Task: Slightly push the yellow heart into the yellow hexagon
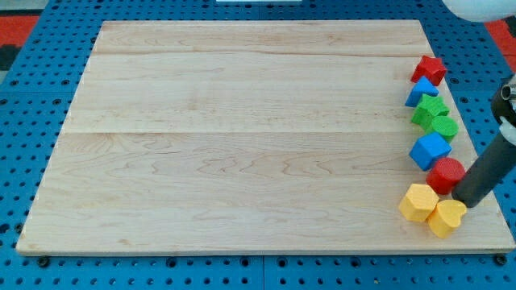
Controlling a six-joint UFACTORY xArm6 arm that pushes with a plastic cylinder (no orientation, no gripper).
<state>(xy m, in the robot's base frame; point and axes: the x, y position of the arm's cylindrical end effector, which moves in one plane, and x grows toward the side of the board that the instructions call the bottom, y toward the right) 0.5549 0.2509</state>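
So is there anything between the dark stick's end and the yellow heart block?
No. In the camera view my tip sits right at the yellow heart, at its upper right edge, with no block between them.

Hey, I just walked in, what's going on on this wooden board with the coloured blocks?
A robot arm with a dark rod is nudging blocks on a wooden board. My tip sits at the view's lower right, just above the yellow heart, which already touches the yellow hexagon on its left. The red cylinder is right beside the rod. The other blocks, red, blue and green, line up along the view's right edge.
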